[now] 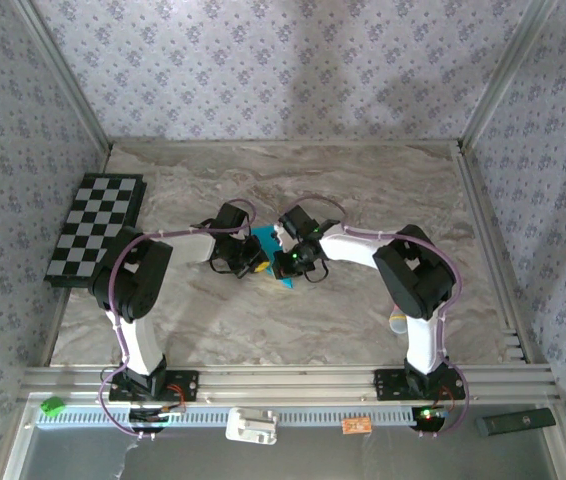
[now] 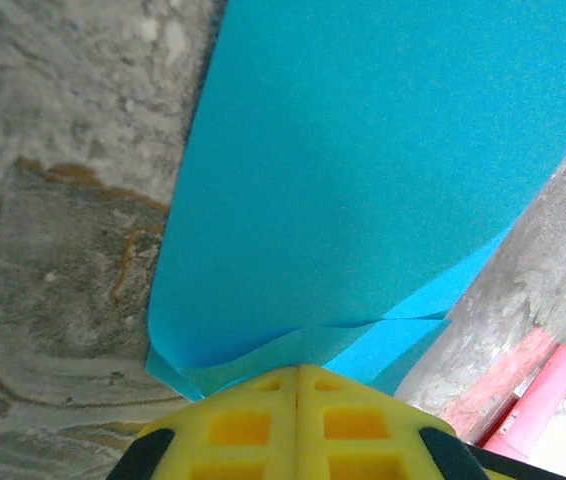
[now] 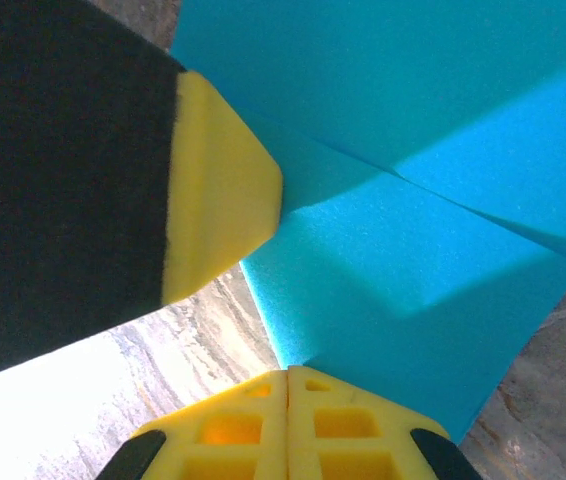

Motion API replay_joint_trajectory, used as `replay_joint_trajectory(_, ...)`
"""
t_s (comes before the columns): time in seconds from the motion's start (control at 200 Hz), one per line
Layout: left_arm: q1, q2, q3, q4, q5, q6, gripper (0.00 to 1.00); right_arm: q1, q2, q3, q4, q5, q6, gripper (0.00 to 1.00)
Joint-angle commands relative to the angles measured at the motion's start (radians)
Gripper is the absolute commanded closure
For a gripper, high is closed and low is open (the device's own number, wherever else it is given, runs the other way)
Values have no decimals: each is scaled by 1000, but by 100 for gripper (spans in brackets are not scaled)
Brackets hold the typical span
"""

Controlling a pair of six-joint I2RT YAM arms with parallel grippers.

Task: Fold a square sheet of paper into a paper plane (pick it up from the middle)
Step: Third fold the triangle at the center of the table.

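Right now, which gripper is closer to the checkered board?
The left gripper: it sits on the board side of the paper; the right gripper is beyond it.

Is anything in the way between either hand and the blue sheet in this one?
Nothing visible is. The left hand, fingers shut, sits right at the folded edge of the square sheet of paper. The right hand, also shut, meets the sheet too. Around it is bare marble table.

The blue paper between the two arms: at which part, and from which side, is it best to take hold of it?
Probably at an edge, coming in along the plane of the sheet. The square sheet of paper is thin and already creased, so only its border fits between closed fingers. The left gripper and the right gripper each pinch it so, from opposite sides.
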Motion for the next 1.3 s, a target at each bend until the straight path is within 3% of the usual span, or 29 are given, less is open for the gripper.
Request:
replay_joint_trajectory(0.0, 8, 35, -34, -87, -56, 11, 98, 6, 18, 2, -34, 30, 10, 93)
replay_joint_trajectory(0.37, 13, 20, -11, -91, -57, 37, 97, 5, 35, -4, -50, 53, 13, 93)
replay_joint_trajectory(0.71, -4, -97, 30, -74, -30, 118, 91, 4, 57, 6, -77, 46, 25, 94)
replay_joint_trajectory(1.299, -34, -14, 21, -43, -14, 136, 95, 2, 70, 21, -92, 40, 28, 94)
